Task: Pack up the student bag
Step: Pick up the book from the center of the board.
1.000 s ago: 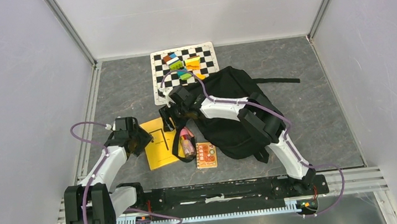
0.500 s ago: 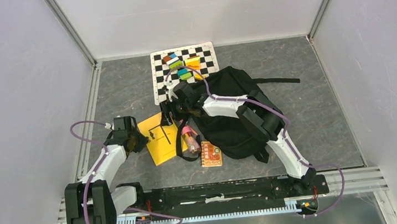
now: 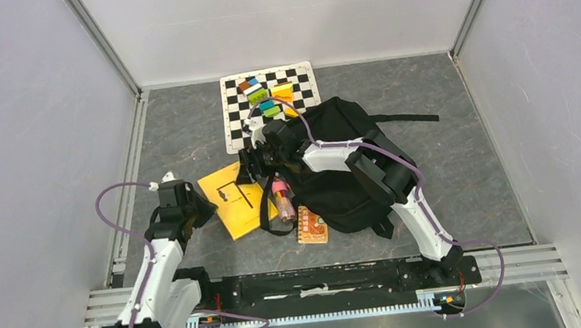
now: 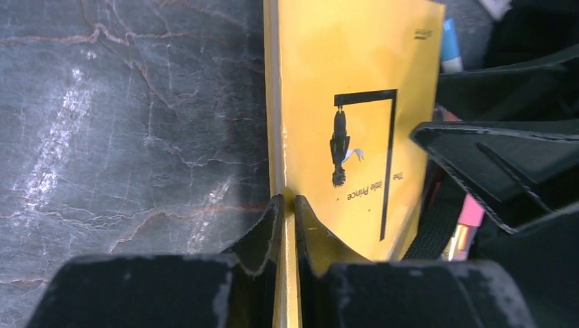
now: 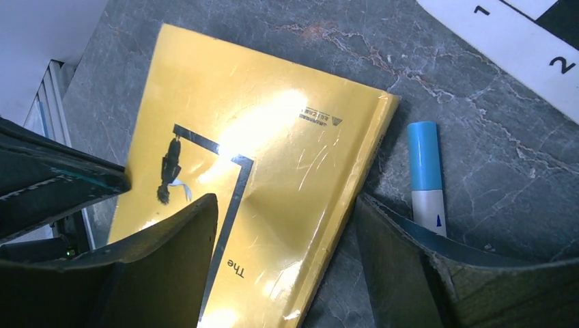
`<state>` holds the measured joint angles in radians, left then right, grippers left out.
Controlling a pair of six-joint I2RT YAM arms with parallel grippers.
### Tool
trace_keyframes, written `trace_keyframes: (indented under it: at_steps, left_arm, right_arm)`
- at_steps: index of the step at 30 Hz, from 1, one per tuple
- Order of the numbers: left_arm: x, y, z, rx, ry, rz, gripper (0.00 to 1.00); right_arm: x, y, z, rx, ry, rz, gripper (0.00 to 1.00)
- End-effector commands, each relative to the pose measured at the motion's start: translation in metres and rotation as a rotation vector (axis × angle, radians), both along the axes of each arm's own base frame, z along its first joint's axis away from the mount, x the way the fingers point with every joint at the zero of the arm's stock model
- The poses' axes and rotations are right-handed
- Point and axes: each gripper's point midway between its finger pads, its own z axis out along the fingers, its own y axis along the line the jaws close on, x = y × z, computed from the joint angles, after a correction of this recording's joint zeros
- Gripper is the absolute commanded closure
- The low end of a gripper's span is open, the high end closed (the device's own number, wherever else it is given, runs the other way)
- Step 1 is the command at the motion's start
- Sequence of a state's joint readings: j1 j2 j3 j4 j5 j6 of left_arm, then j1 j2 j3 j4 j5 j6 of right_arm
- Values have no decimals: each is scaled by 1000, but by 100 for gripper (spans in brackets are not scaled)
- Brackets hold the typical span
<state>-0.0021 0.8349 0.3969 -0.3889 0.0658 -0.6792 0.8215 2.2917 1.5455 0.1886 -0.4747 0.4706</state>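
I'm seeing my left gripper [image 4: 288, 202] pinching the thin yellow paperback book [image 4: 355, 75] by its edge, right gripper [image 5: 281, 208] hovering spread over that book, soft black fabric backpack [image 3: 336, 122] lying at three o'clock of both, just beside the right one

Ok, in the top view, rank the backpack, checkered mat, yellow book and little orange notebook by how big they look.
1. backpack, clearly largest, even with the arm across it.
2. checkered mat, though its near corner is covered.
3. yellow book, somewhat smaller than the mat.
4. orange notebook, smallest by far.
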Motion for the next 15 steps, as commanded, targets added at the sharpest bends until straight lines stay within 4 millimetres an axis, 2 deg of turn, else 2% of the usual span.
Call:
trace_keyframes:
  at_steps: [1,4,9,15]
  left_arm:
    - [34,-21,74,-45,-300,-111,97]
    - [33,-20,83,-44,-336,-108,98]
    - [32,-26,88,-66,-357,-139,98]
    - [36,-43,97,-145,-429,-203,98]
  right_arm:
    - [-75,-1,-30,-52,217,168,22]
    - [-76,-2,-28,-46,220,170,20]
    - [-79,-2,-23,-28,225,179,14]
    - [-84,-4,-22,-13,226,188,9]
